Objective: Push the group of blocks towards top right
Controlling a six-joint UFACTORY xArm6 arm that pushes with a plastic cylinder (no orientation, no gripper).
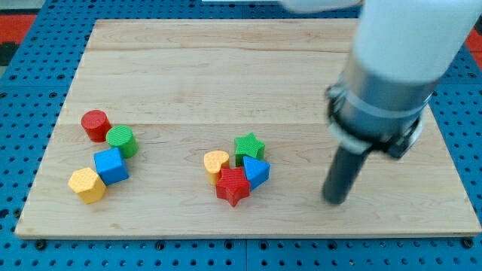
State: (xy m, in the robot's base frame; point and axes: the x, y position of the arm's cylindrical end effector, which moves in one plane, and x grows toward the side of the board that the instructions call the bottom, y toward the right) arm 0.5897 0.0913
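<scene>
Two groups of blocks lie on the wooden board [226, 83]. The middle group has a green star [249, 145], a yellow heart [216, 162], a blue triangle [257, 172] and a red star [233, 186], all packed together. The left group has a red cylinder [96, 125], a green cylinder [120, 141], a blue cube [111, 165] and a yellow hexagon [87, 185]. My tip [335, 200] rests on the board at the view's lower right, about a hundred pixels right of the blue triangle, touching no block.
The arm's large white and grey body [392, 68] fills the view's upper right and hides part of the board there. A blue perforated table [30, 68] surrounds the board. The board's bottom edge [241, 235] lies just below the blocks.
</scene>
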